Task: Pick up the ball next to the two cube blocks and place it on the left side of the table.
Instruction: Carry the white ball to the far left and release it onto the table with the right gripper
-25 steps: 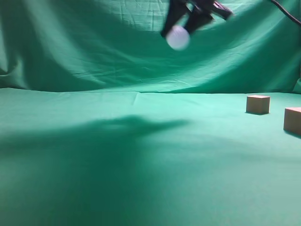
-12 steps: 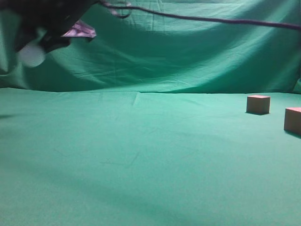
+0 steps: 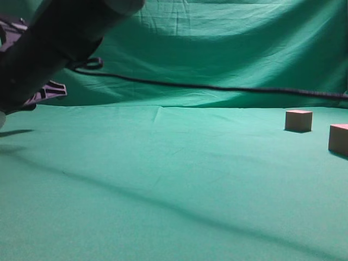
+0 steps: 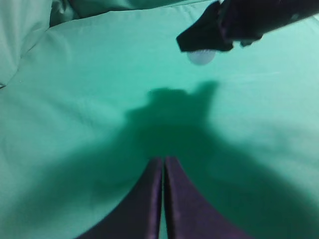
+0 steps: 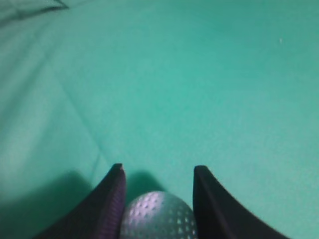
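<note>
Reaching across to the worktop's (image 3: 163, 179) nine o'clock edge, the right arm (image 3: 49, 49) carries the right claw (image 5: 158, 172), clamped on the dimpled white golf ball (image 5: 158, 216) just above the green cloth. Nearby, the left claw (image 4: 163, 167) hangs with its fingers pressed together, empty. A black cable (image 3: 217, 88) trails toward three o'clock, where the two cube blocks (image 3: 298, 120) sit near each other, apart.

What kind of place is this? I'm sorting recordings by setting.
Probably a lab or studio test bench: green cloth covers the table and backdrop, with only two cube blocks and the ball held by the right gripper.
</note>
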You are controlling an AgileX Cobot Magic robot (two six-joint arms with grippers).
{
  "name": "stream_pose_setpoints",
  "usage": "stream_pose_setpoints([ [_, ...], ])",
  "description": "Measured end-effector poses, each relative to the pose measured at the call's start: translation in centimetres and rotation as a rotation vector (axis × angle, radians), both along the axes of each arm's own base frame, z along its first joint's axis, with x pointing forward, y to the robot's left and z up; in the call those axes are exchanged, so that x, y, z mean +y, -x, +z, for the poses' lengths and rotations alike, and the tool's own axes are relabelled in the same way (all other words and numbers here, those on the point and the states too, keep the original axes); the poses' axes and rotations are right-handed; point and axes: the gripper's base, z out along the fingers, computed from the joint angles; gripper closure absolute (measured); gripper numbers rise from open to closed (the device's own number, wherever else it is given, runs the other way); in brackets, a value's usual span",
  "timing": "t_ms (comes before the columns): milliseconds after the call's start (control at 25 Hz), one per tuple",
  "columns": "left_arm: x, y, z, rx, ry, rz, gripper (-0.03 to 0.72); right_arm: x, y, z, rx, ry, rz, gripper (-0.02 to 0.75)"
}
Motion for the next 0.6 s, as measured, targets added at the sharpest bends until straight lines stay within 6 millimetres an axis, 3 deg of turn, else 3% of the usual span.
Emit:
stream_pose_setpoints([
  [240, 0.0, 0.0, 0.0, 0.000, 0.000, 0.000, 0.688, 0.0, -0.1, 0.1, -0.021, 0.000, 0.002, 0.445],
  [480, 0.0, 0.0, 0.0, 0.000, 0.000, 0.000, 0.688, -0.1, -0.4, 0.9, -0.048, -0.014, -0.009, 0.158],
  [600, 0.0, 0.0, 0.0, 0.000, 0.000, 0.000, 0.688, -0.9, -1.0, 4.2, -0.065, -0.043, -0.010, 0.149],
])
